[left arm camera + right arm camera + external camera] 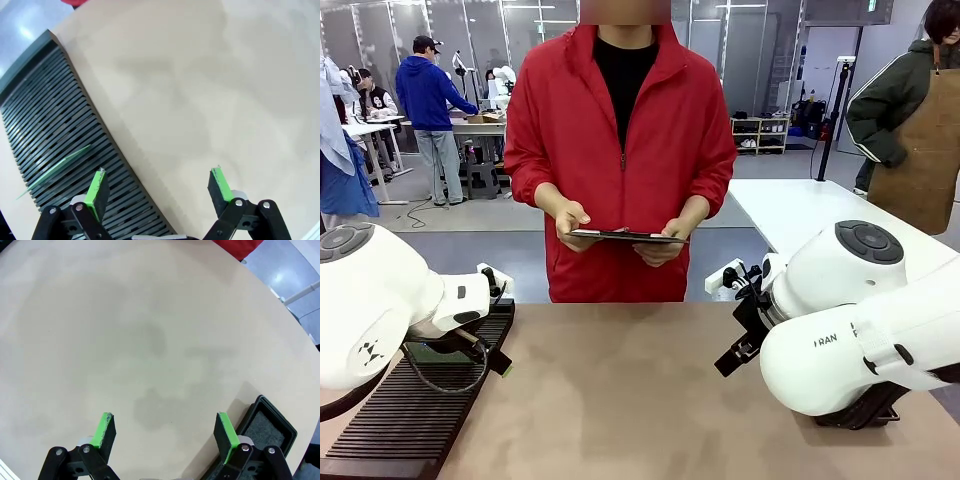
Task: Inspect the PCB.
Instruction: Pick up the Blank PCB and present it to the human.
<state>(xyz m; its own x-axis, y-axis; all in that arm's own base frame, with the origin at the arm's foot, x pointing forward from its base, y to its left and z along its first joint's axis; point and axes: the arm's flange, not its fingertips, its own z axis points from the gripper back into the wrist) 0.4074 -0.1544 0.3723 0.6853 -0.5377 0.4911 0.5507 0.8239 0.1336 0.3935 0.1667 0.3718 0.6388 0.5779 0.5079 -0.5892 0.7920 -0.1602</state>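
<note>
PCB [57, 168]: stands edge-on in a rack [45, 100] slot, untouched.
Left gripper [159, 175]: wide open, empty, just beside the PCB.
Right gripper [164, 416]: wide open, empty, over bare table [150, 315].
Progress: seemingly unstarted; pick-up and inspection remain.

The desk [620, 400] is plain light beige, without pattern. The slotted rack [55, 125] on it is black to dark grey, and its parallel ribs make a fine striped pattern. The PCB [55, 169], seen from its edge, is a thin bright green line in this rack. The left arm [380, 300] and the right arm [860, 340] are white with black joints. The left gripper [159, 172] and the right gripper [164, 416] are black, each with 2 fingers [219, 185] carrying bright green pads [105, 427]. The tray [265, 426] is black, with a speckled dark grey lining. The person's jacket [660, 130] is red, over a black shirt [623, 70].
</note>
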